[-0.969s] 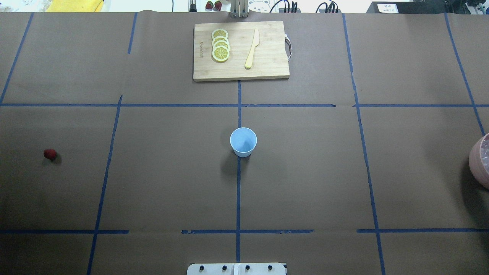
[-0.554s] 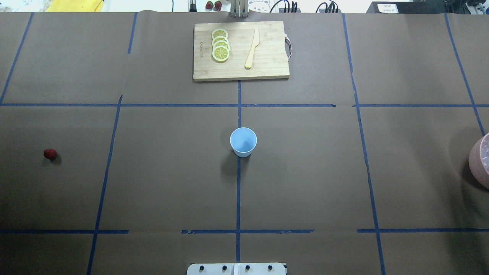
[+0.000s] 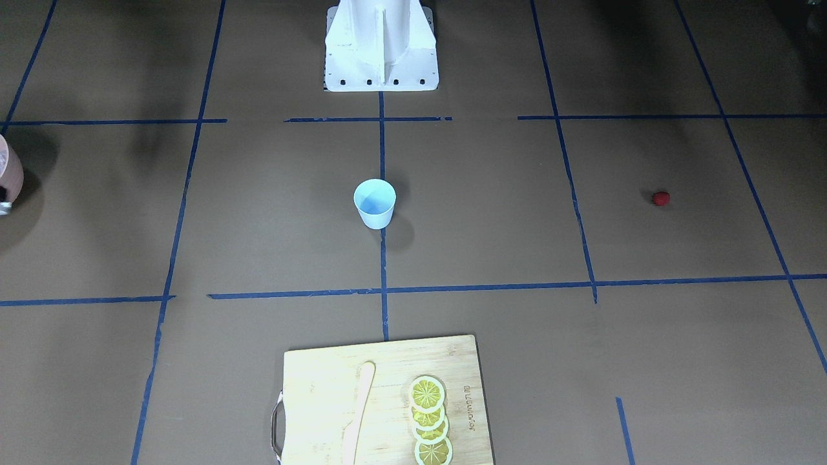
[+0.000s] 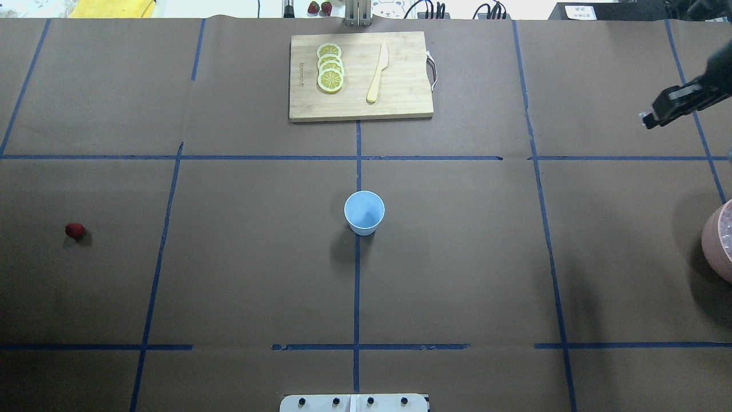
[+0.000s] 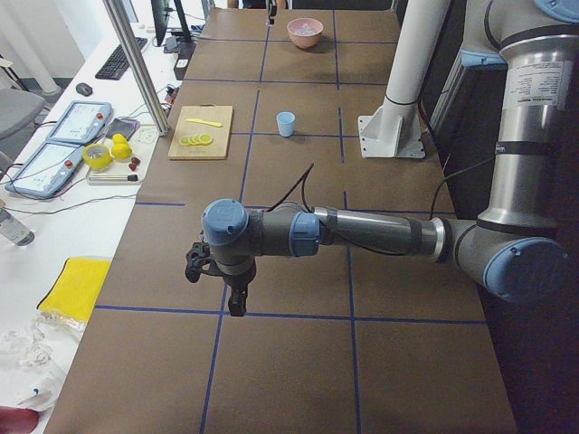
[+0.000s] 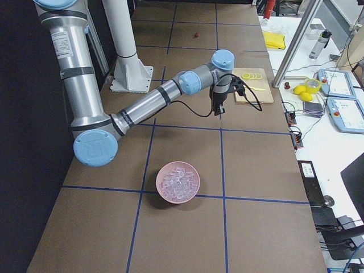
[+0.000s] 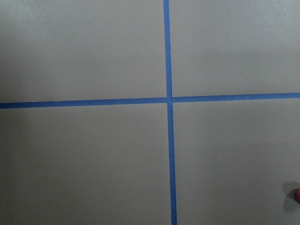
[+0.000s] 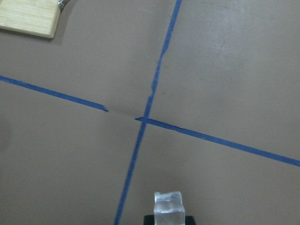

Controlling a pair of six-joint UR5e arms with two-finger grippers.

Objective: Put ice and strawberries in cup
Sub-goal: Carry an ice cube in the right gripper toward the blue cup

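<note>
The pale blue cup (image 4: 364, 213) stands upright at the table's middle and looks empty; it also shows in the front view (image 3: 375, 203). The red strawberry (image 4: 75, 230) lies alone at the far left, and the left wrist view catches it at its right edge (image 7: 297, 193). My right gripper (image 4: 650, 120) hangs above the table at the far right, shut on a clear ice cube (image 8: 168, 208). My left gripper (image 5: 236, 306) shows only in the exterior left view, above the table, and I cannot tell whether it is open or shut.
A pink bowl (image 6: 161, 191) holding several ice cubes (image 6: 178, 183) stands at the right edge, also seen in the overhead view (image 4: 715, 246). A wooden cutting board (image 4: 400, 103) with lemon slices (image 4: 330, 67) and a wooden knife (image 4: 377, 73) lies at the back centre.
My right gripper has come into the overhead view at the upper right, where it did not show before. The cup, strawberry and bowl have not moved.
</note>
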